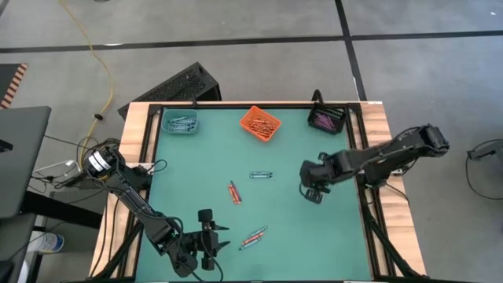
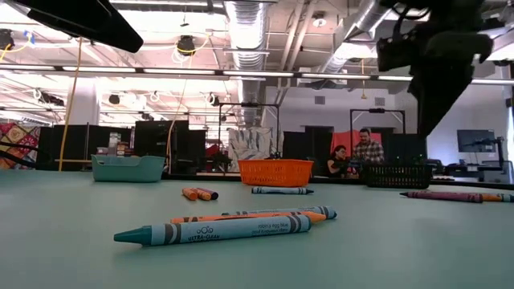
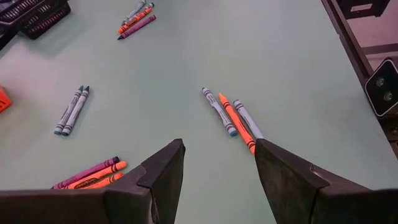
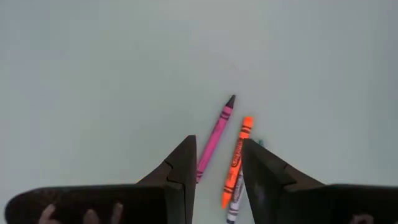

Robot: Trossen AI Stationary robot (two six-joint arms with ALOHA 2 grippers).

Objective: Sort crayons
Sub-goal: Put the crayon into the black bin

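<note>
Lying loose on the green table (image 1: 330, 228), the crayons sit in small clusters: a trio at lower centre of the high view (image 1: 253, 237), a blue pair mid-frame (image 1: 261, 174), an orange-purple group just left of it (image 1: 233, 192). More fill the teal bin (image 1: 181, 123), orange bin (image 1: 260, 123) and black bin (image 1: 325, 119) along the top. Right gripper (image 4: 216, 163), fingers apart, hangs over a pink and orange crayon, seemingly about to pick; next it should descend around one stick only. Left gripper (image 3: 219, 163), also spread, waits at lower left
</note>
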